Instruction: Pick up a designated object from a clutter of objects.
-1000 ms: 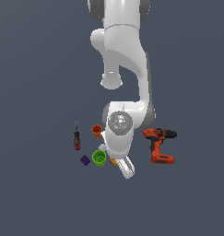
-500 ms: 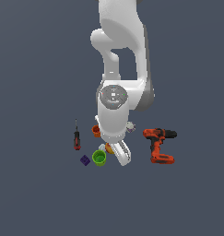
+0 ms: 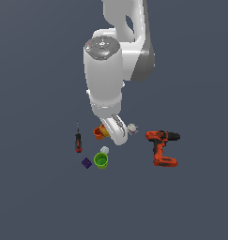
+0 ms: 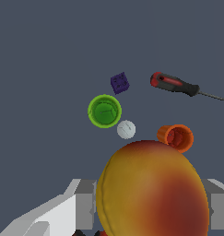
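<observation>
The peach, yellow-orange with a red blush, fills the near part of the wrist view between my two white fingers. My gripper is shut on it and holds it above the floor. In the exterior view only a yellow sliver of the peach shows beside the gripper, next to the orange cup. The other clutter lies below: green cup, whitish ball, orange cup, purple cube, red-handled screwdriver.
A red-black power drill lies at the exterior view's right. A roundish white-and-purple object sits just right of the gripper. The screwdriver, purple cube, green cup and whitish ball lie to the left and in front.
The arm has swung up and the gripper has risen from beside the green cup, carrying the peach. The other items have not moved.
</observation>
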